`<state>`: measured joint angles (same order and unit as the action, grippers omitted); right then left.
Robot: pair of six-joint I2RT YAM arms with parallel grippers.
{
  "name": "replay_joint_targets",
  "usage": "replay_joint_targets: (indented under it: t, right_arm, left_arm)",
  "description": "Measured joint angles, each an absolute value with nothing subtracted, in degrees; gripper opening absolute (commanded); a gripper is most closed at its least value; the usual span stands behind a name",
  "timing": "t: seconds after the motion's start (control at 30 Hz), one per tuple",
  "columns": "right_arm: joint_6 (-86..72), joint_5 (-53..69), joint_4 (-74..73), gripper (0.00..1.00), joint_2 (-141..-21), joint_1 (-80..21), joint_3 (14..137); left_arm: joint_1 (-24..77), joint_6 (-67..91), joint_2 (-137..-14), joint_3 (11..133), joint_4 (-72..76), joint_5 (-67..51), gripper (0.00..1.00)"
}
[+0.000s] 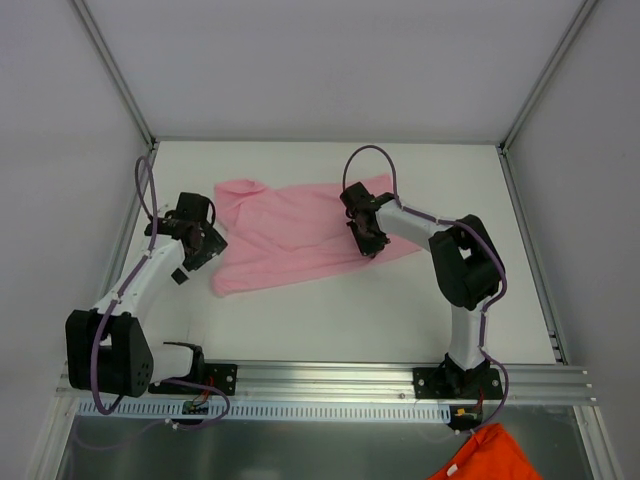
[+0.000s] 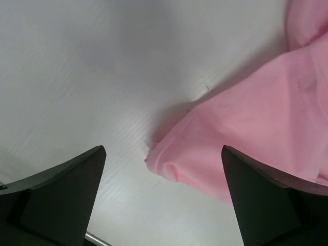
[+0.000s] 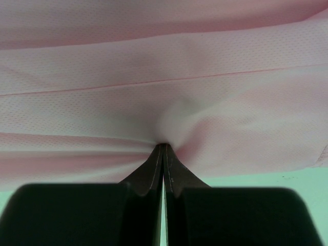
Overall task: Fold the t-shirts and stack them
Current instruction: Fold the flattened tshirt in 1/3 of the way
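A plain light pink t-shirt (image 1: pixel 290 238) lies crumpled and partly spread across the middle of the white table. My left gripper (image 1: pixel 207 250) hovers at the shirt's left edge. In the left wrist view this gripper (image 2: pixel 163 149) is open, with a rolled corner of the t-shirt (image 2: pixel 256 113) lying loose between the dark fingers (image 2: pixel 66 189). My right gripper (image 1: pixel 367 238) rests on the right part of the shirt. In the right wrist view the right gripper (image 3: pixel 164 145) is shut, and the pink fabric (image 3: pixel 169 82) puckers into its tips.
Grey enclosure walls with metal posts (image 1: pixel 120 90) bound the table on three sides. An aluminium rail (image 1: pixel 330 380) carrying both arm bases runs along the near edge. An orange cloth (image 1: pixel 490 455) lies below the rail at the bottom right.
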<state>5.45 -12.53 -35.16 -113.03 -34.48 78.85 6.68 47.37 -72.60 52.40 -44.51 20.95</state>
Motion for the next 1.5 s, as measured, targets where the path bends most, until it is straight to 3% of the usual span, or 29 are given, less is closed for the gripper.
replay_joint_targets:
  t: [0.1,0.3,0.67,1.0,1.5]
  right_arm:
    - [5.45,-12.71,-35.48,0.01,-113.03,-34.41,78.85]
    - [5.48,-12.75,-36.58,0.01,-113.03,-34.35,79.33]
    - [5.50,-12.86,-37.91,0.01,-113.06,-34.30,80.82]
    - [6.11,-14.11,-38.87,0.01,-113.03,-34.24,81.45]
    - [6.74,-14.24,-39.94,0.01,-112.97,-29.61,81.82]
  left_arm:
    - [6.68,46.68,-72.69,52.27,-41.56,16.12,0.97]
    - [6.96,43.53,-72.79,47.66,-32.49,3.03,0.78]
    - [12.86,42.85,-75.88,45.91,-23.03,-9.82,0.74]
    - [15.38,44.97,-78.26,46.26,-30.28,-1.02,0.84]
    - [15.40,48.40,-82.76,48.71,-40.56,9.85,0.89]
